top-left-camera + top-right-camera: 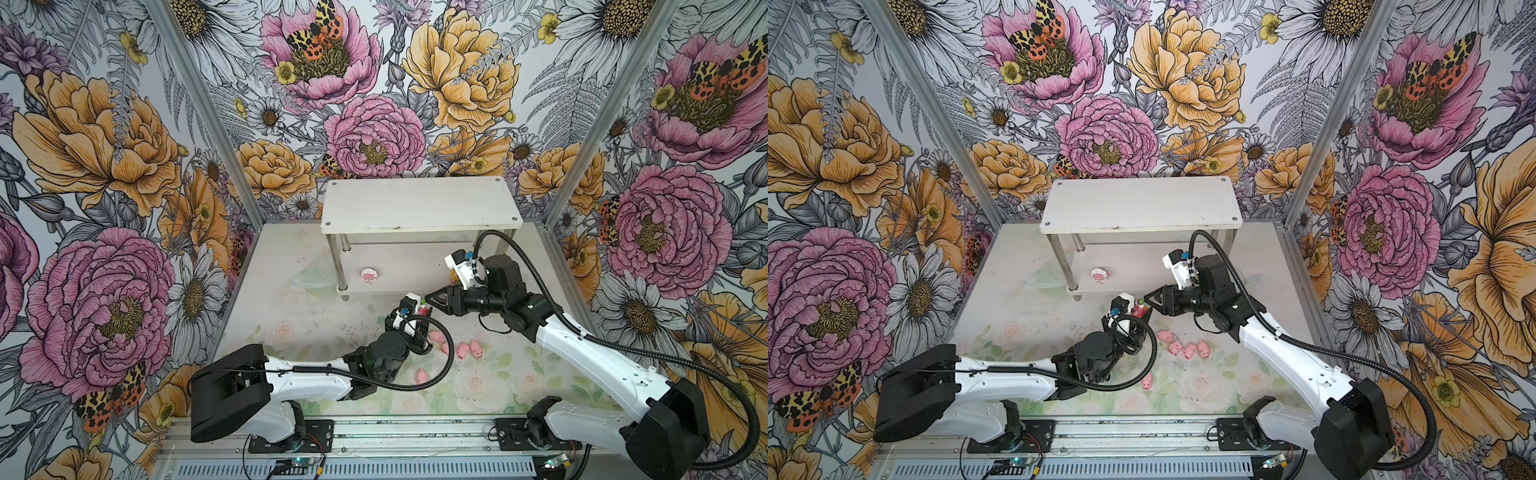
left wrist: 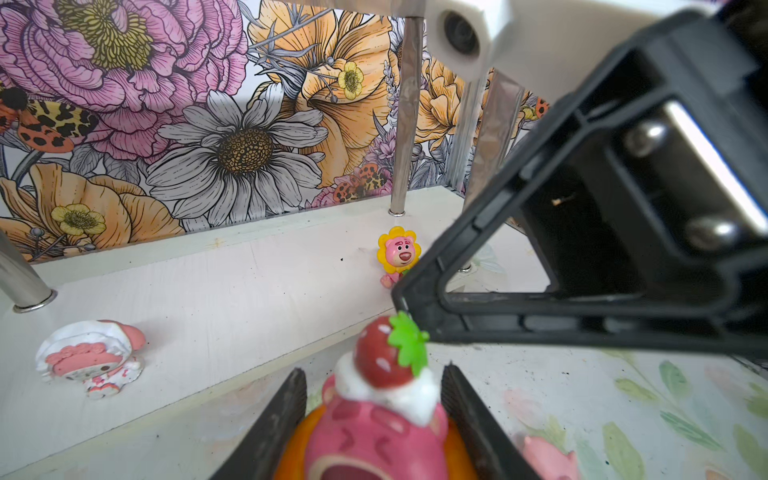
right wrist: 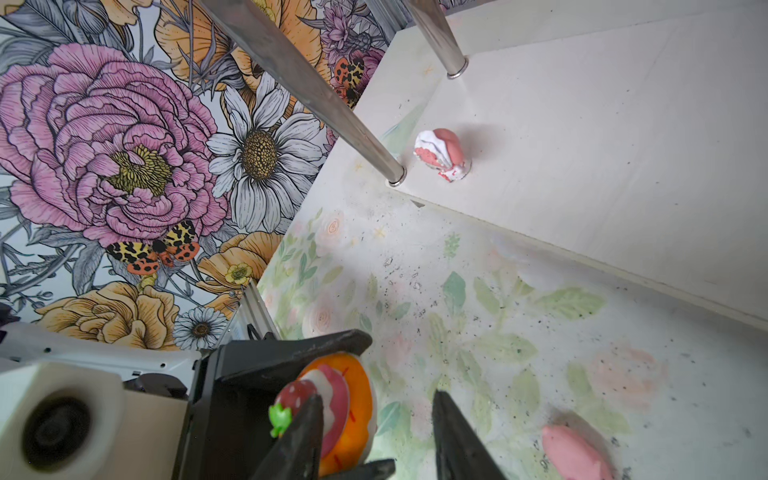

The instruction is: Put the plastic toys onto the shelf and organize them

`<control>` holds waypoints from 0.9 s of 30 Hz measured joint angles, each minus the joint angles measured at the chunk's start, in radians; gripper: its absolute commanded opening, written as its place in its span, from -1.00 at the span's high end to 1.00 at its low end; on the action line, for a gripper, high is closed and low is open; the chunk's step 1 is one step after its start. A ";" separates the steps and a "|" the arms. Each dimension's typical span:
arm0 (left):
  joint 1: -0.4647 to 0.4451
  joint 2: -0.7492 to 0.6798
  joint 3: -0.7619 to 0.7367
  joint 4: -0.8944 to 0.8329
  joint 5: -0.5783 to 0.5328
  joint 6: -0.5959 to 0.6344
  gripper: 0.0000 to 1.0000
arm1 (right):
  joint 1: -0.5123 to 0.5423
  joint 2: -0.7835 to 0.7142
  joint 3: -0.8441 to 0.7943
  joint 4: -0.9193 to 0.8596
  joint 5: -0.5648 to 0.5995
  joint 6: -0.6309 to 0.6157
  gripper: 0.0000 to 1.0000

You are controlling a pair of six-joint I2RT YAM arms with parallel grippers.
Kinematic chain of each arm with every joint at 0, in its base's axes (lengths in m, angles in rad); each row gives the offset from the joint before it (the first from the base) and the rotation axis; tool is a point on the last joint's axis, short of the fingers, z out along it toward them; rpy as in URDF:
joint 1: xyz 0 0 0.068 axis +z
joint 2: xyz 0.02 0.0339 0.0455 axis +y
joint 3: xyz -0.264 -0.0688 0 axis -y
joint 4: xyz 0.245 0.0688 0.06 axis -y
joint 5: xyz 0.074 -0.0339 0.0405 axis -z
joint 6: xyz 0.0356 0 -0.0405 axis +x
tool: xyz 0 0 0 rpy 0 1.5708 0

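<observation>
flowered wallpaper covers the left, back and right walls, with metal posts in the corners. the table is pale, printed with faint roses and leaves and flecked with dark specks. the shelf stands at the back. on its lower tier the white toy lies on its side and the yellow toy stands upright near a leg. just in front, the left gripper is clamped on the orange toy. the right gripper has its fingers apart, one tip against that toy's strawberry top. four pigs cluster on the table under the right arm. the fifth pig lies apart, nearer the front.
</observation>
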 measured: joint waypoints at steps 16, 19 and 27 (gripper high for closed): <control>0.000 0.000 0.000 -0.008 0.003 0.021 0.61 | 0.086 0.003 0.049 -0.003 0.011 0.011 0.17; 0.000 0.000 0.000 -0.008 0.003 0.027 0.60 | 0.096 0.030 0.049 -0.005 0.015 0.016 0.30; -0.002 -0.002 -0.001 -0.024 -0.005 0.038 0.31 | 0.101 0.054 0.053 -0.012 0.057 0.007 0.93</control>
